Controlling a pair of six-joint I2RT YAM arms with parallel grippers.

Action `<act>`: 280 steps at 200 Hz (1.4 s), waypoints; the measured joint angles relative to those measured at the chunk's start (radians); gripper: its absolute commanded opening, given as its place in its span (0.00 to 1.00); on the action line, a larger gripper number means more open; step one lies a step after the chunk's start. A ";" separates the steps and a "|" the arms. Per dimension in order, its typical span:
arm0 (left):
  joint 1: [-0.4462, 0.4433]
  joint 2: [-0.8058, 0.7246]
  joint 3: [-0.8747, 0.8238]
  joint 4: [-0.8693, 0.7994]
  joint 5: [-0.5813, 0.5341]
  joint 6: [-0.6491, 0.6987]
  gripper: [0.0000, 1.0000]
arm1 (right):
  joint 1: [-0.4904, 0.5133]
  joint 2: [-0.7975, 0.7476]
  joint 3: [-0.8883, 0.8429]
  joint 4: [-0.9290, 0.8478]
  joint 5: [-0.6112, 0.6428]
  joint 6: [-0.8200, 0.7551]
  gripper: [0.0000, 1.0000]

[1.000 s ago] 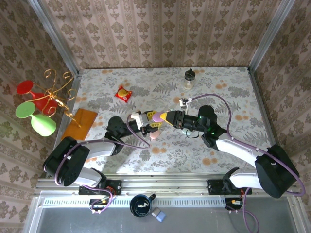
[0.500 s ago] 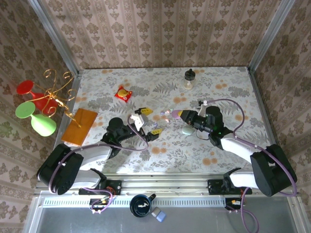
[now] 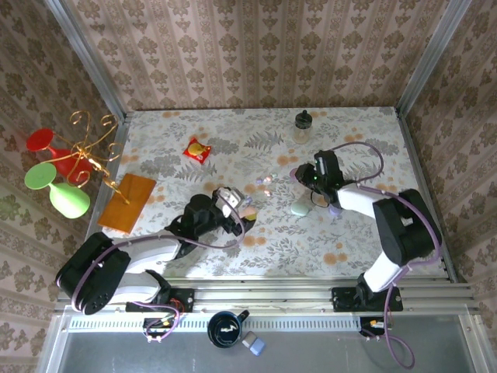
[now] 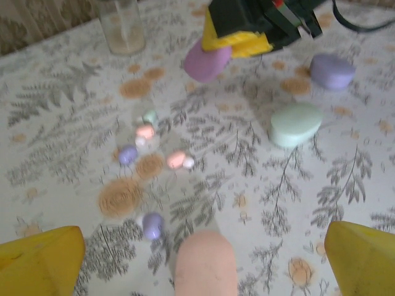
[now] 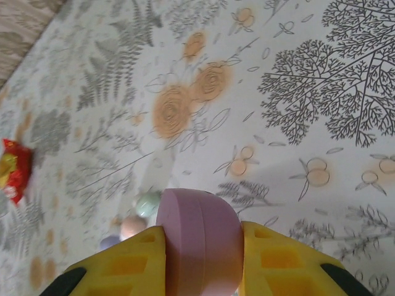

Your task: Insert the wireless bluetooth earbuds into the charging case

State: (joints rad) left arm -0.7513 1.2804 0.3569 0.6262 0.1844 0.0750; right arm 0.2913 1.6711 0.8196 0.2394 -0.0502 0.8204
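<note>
Smooth matt plastic lilac case (image 5: 197, 240)

This is a robot lab dressed up like a home. Flowery paper walls (image 3: 256, 54) sit in a metal frame (image 3: 87, 58). The left arm (image 3: 147, 249) and right arm (image 3: 388, 214) are bolted to a rail (image 3: 264, 291) by the counter (image 3: 357, 148).

Bright even light; left wrist view soft, perhaps motion-blurred.

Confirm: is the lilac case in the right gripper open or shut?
Shut: the lilac case shows one thin seam, halves together, in the right gripper.
</note>
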 measured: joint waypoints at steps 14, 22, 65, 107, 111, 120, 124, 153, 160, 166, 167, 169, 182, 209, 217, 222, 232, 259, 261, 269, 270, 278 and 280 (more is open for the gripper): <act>-0.016 0.000 0.006 -0.046 -0.034 0.000 1.00 | -0.001 0.056 0.035 -0.013 0.007 0.007 0.18; -0.021 0.000 0.010 -0.072 -0.052 0.000 1.00 | -0.004 0.080 0.047 -0.013 0.008 0.013 0.19; -0.021 0.017 0.063 -0.196 -0.090 -0.007 1.00 | -0.017 0.132 0.090 -0.013 0.010 0.035 0.37; -0.022 0.080 0.156 -0.325 -0.093 -0.031 1.00 | -0.032 0.128 0.109 -0.074 0.016 0.020 0.66; -0.023 0.084 0.167 -0.345 -0.095 -0.034 1.00 | -0.033 0.125 0.111 -0.086 0.018 0.012 0.68; -0.024 0.093 0.193 -0.386 -0.097 -0.042 1.00 | -0.035 0.111 0.112 -0.111 0.021 0.001 0.70; -0.024 0.098 0.206 -0.402 -0.097 -0.046 1.00 | -0.035 0.101 0.112 -0.122 0.023 -0.001 0.71; -0.029 0.143 0.303 -0.537 -0.123 -0.092 0.95 | -0.038 0.001 0.112 -0.192 0.029 -0.038 0.74; -0.031 0.158 0.324 -0.566 -0.131 -0.100 0.94 | -0.038 -0.027 0.111 -0.200 0.029 -0.043 0.74; -0.033 0.171 0.343 -0.592 -0.138 -0.107 0.93 | -0.038 -0.048 0.110 -0.203 0.029 -0.048 0.74; -0.034 0.174 0.347 -0.595 -0.138 -0.108 0.93 | -0.038 -0.054 0.110 -0.204 0.029 -0.049 0.74; -0.034 0.179 0.352 -0.602 -0.138 -0.110 0.93 | -0.038 -0.060 0.109 -0.206 0.029 -0.051 0.74; -0.042 0.205 0.378 -0.635 -0.142 -0.113 0.91 | -0.038 -0.106 0.098 -0.208 0.029 -0.060 0.74; -0.057 0.263 0.414 -0.700 -0.141 -0.113 0.87 | -0.039 -0.167 0.063 -0.224 0.029 -0.066 0.74; -0.060 0.284 0.426 -0.712 -0.140 -0.113 0.85 | -0.039 -0.177 0.053 -0.226 0.029 -0.066 0.73; -0.060 0.298 0.433 -0.717 -0.140 -0.113 0.84 | -0.039 -0.183 0.047 -0.230 0.029 -0.067 0.73; -0.060 0.319 0.444 -0.726 -0.140 -0.113 0.81 | -0.039 -0.193 0.034 -0.235 0.029 -0.067 0.73; -0.060 0.364 0.457 -0.732 -0.137 -0.108 0.70 | -0.039 -0.215 0.015 -0.252 0.029 -0.069 0.73; -0.060 0.367 0.457 -0.732 -0.136 -0.108 0.69 | -0.039 -0.217 0.014 -0.253 0.029 -0.070 0.73; -0.060 0.376 0.459 -0.732 -0.136 -0.108 0.66 | -0.039 -0.224 0.013 -0.256 0.029 -0.071 0.73; -0.060 0.377 0.459 -0.732 -0.135 -0.109 0.66 | -0.039 -0.224 0.012 -0.256 0.029 -0.071 0.73; -0.060 0.383 0.463 -0.732 -0.140 -0.105 0.62 | -0.039 -0.232 0.010 -0.260 0.029 -0.074 0.73; -0.060 0.383 0.463 -0.733 -0.139 -0.105 0.61 | -0.039 -0.233 0.010 -0.260 0.029 -0.074 0.73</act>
State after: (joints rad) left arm -0.8112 1.6638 0.8204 -0.1066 0.0452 -0.0296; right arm 0.2520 1.4376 0.8299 -0.0208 -0.0216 0.7460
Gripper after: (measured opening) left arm 0.664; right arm 0.728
